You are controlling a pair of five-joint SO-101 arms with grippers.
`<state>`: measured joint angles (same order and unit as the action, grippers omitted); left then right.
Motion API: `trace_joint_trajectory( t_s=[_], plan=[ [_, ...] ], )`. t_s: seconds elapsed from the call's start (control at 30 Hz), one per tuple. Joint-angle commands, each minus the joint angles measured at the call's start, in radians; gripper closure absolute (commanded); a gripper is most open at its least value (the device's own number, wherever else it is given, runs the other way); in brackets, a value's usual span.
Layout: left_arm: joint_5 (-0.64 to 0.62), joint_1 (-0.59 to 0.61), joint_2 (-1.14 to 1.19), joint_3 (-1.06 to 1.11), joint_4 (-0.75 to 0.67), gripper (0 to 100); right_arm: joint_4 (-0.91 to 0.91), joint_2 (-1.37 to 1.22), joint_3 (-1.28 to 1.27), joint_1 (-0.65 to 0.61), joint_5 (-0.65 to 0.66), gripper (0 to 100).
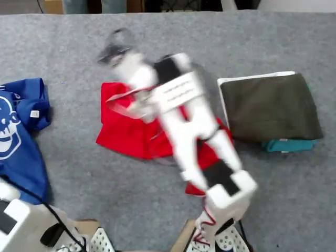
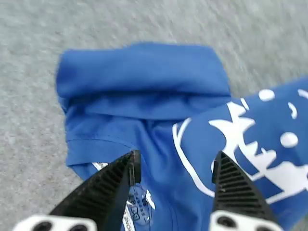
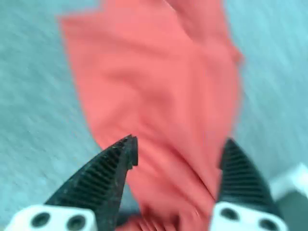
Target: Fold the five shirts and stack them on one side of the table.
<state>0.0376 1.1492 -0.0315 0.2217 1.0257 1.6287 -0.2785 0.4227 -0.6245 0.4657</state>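
The worktop point(image 1: 68, 173) is covered in a grey, felt-like fabric. A blue shirt point(image 1: 23, 152) lies crumpled at its left edge, cut off by the frame. Its soft knit carries a large white print point(image 1: 8, 134). The left gripper point(image 2: 178, 155) hangs just above this blue shirt point(image 2: 144, 96), near a folded sleeve and a small label point(image 2: 137, 202). Its ribbed black fingers point(image 2: 108, 187) are spread apart and grip nothing.

A red shirt point(image 1: 128, 134) lies rumpled in the middle of the worktop, partly hidden under the white right arm point(image 1: 184, 121) that stretches across it. The right gripper point(image 3: 179, 142) sits over the smooth red cloth point(image 3: 159, 96), its fingers point(image 3: 103, 178) spread wide and empty.

On the right, a neatly folded rectangular olive shirt point(image 1: 270, 105) rests on a teal shirt point(image 1: 289, 145), of which only a strip shows. A thin white edge point(image 1: 252, 77) borders the pile, possibly another garment, though it is hard to make out.
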Motion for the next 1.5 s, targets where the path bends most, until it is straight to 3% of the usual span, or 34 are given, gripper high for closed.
trace_joint_trajectory(
  t_s=[0.0,0.13,0.27,0.37,0.53,0.7,0.97,1.23,1.47],
  plan=[
    [0.020,0.019,-0.003,-0.048,0.021,74,-0.101,-0.127,0.044,-0.163,-0.041,83.8],
    [0.029,0.077,0.021,0.008,-0.060,74,-0.163,-0.361,0.145,-0.250,-0.106,85.4],
    [0.075,0.127,0.069,0.122,-0.239,74,-0.130,-0.591,0.418,-0.275,-0.183,76.5],
    [0.123,0.145,0.080,0.147,-0.241,74,-0.048,-0.753,0.661,-0.276,-0.192,71.4],
    [0.167,0.156,0.080,0.165,-0.249,74,0.121,-0.998,1.017,-0.275,-0.193,71.3],
    [0.175,0.154,0.081,0.166,-0.245,74,0.138,-1.130,1.125,-0.270,-0.238,71.7],
    [0.207,0.163,0.081,0.166,-0.239,74,0.138,-1.121,1.115,-0.222,-0.238,98.5],
    [0.308,0.188,0.080,0.186,-0.241,74,0.140,-0.981,1.115,-0.140,-0.238,98.4],
    [0.315,0.208,0.081,0.186,-0.241,74,0.140,-0.621,1.118,-0.215,-0.238,98.4]
  ],
)
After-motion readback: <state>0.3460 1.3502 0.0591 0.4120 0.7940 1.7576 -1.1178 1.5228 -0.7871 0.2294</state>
